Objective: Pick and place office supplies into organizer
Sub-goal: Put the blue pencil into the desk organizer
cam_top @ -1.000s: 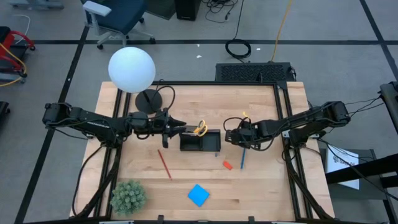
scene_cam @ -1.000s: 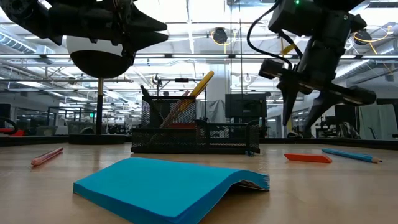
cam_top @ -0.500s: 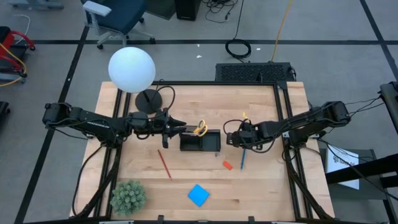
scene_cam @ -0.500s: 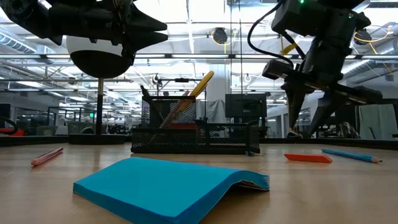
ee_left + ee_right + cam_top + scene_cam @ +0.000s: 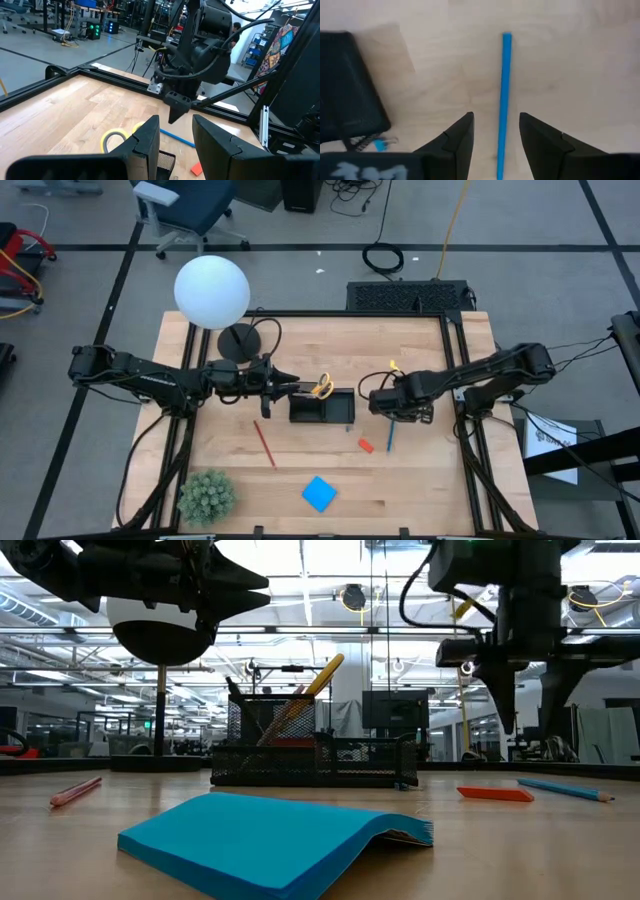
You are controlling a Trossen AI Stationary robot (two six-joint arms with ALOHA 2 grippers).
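The black mesh organizer [image 5: 322, 408] [image 5: 315, 755] stands mid-table, with the yellow-handled scissors [image 5: 322, 387] [image 5: 325, 675] sticking up out of its tall compartment. My right gripper [image 5: 390, 408] [image 5: 495, 132] hangs open, pointing down, with its fingers on either side of the blue pencil [image 5: 504, 100] [image 5: 390, 435], which lies flat on the table. My left gripper [image 5: 292, 387] [image 5: 175, 140] hovers open at the organizer's left end and holds nothing. An orange eraser [image 5: 366, 445], a red pencil [image 5: 264, 443] and a blue note pad [image 5: 319, 493] lie on the wood.
A white globe lamp [image 5: 211, 291] on a round black base [image 5: 238, 342] stands at the far left. A green spiky plant [image 5: 206, 496] sits in the near left corner. Bare wood shows to the right of the blue pencil and along the far side.
My right gripper has tipped from a slant to pointing straight down and has shifted slightly toward the table's right, over the blue pencil. The left arm and all the objects have kept still.
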